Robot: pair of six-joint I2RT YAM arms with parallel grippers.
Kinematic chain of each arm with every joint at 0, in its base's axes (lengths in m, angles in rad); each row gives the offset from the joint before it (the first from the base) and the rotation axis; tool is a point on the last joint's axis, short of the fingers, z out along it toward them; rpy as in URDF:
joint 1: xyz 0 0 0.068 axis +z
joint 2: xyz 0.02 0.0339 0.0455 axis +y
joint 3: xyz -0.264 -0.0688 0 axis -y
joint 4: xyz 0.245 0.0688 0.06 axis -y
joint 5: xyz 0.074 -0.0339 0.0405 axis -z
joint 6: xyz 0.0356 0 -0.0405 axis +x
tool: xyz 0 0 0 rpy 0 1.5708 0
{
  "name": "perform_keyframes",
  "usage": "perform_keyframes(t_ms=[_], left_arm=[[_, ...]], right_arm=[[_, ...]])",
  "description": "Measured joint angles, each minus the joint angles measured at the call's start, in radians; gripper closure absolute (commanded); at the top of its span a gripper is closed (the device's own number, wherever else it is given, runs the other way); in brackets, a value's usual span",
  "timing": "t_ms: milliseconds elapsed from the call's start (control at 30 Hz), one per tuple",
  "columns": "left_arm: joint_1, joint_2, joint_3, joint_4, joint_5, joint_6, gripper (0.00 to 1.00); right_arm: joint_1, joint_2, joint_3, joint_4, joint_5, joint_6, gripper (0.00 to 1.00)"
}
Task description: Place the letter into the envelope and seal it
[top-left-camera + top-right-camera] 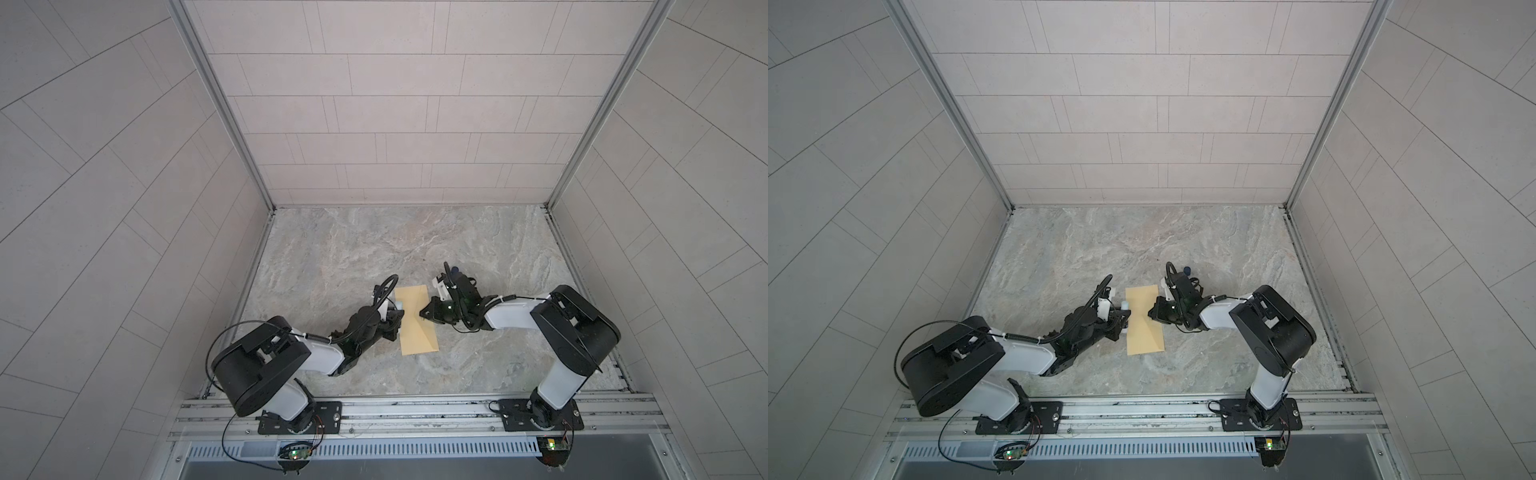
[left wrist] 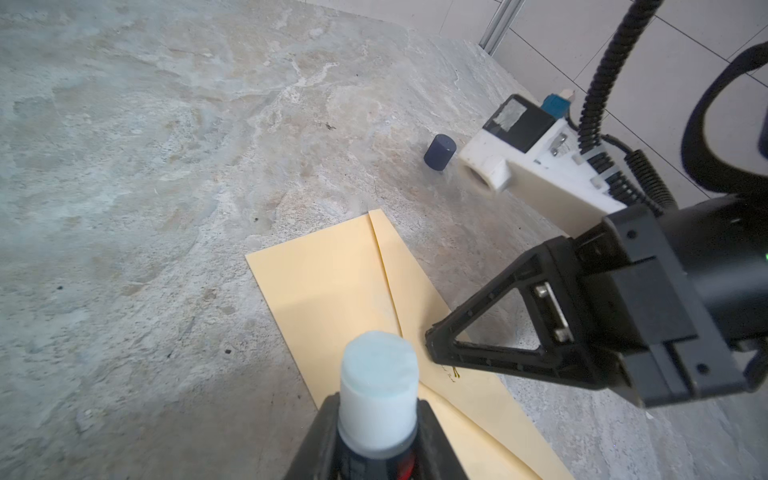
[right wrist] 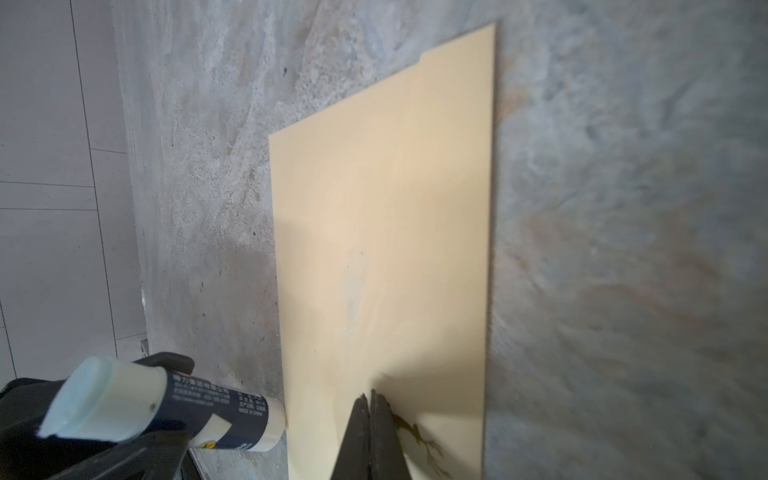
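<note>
Clasping a glue stick (image 2: 378, 399), left jaws sit beside the envelope (image 1: 417, 336).

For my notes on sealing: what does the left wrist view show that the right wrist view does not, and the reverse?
Only left wrist: a small dark blue cylindrical cap and the shut right gripper from outside. Only right wrist: a pale smear on the plain mustard-tan paper envelope and the print on the white-tipped dark glue stick. Both: that envelope, that stick, the grey stone table.

Soft even light, faint shadows on the envelope (image 3: 382, 208); top views bow at edges, wrist views blur nearby.
</note>
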Motion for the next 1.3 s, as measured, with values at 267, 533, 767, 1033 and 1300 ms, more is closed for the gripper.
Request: perform_keyframes(t_ms=[267,533,767,1033,1300], left_arm=[[0.000,0.001,0.000,0.001,0.000,-0.001,1.00],[0.000,0.008,0.011,-0.002,-0.002,-0.004,1.00],[0.000,0.023,0.064,-0.018,-0.007,-0.005,1.00],[0.000,0.094,0.099,-0.005,-0.025,-0.002,1.00],[0.000,0.129,0.105,0.033,-0.040,-0.006,1.00]], right_arm=[[0.016,0.021,0.009,0.023,0.000,0.007,1.00],[0.026,0.037,0.020,0.035,-0.002,0.007,1.00],[0.026,0.039,0.023,0.033,-0.001,0.002,1.00],[0.026,0.039,0.023,0.032,-0.001,-0.011,1.00],[0.027,0.039,0.026,0.026,-0.001,-0.023,1.00]])
